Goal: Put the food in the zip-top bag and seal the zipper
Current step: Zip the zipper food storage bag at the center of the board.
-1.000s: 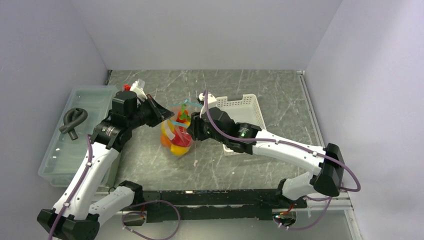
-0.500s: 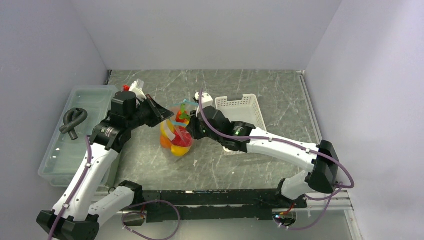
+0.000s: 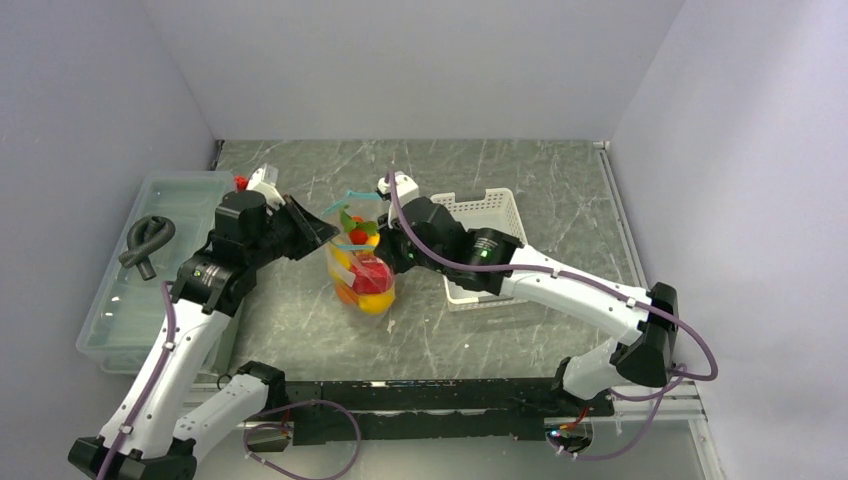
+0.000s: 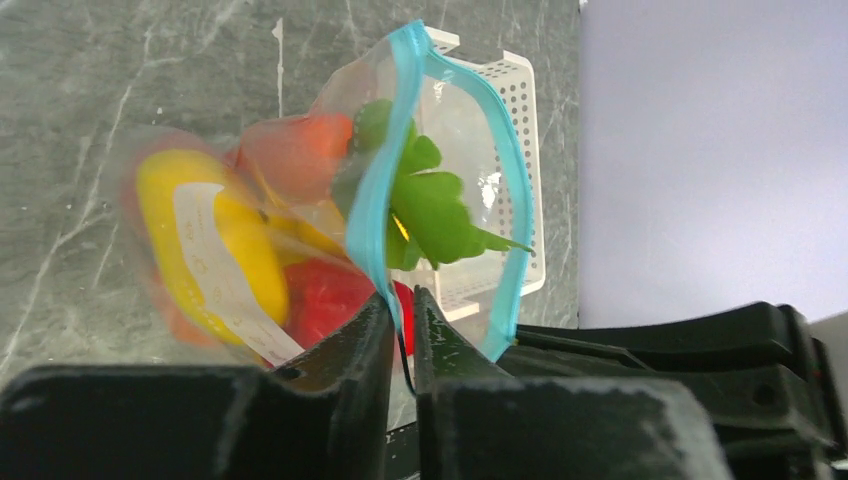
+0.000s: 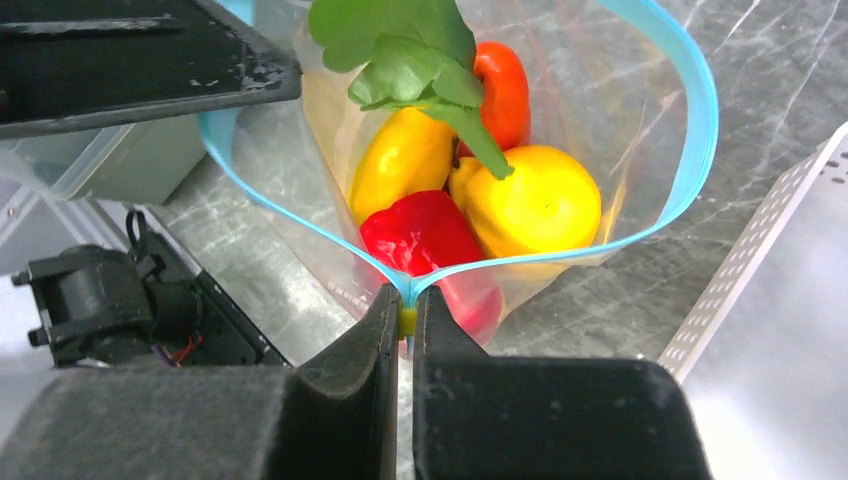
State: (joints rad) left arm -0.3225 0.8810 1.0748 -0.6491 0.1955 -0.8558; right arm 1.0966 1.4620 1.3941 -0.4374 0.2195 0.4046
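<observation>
Between the two arms, above the table [image 3: 500, 170], the zip-top bag [image 3: 362, 278] is hanging with its mouth gaping upward. The left gripper [image 4: 400, 305] is pinching the zipper [image 4: 375, 200] on the left side of the mouth, with its fingers pressed nearly together on the teal strip. The right gripper [image 5: 405, 300] is clamping the strip where its two halves meet, jaws closed. The zipper is standing open in a wide loop. The food is sitting inside the bag: a yellow fruit [image 5: 535, 200], a red pepper [image 5: 425, 230], an orange fruit [image 5: 505, 90] and a green leafy piece [image 5: 400, 50] poking up at the mouth. A white basket [image 3: 490, 210] is lying near the bag on the right. A translucent bin [image 3: 120, 320] is resting at the left edge.
</observation>
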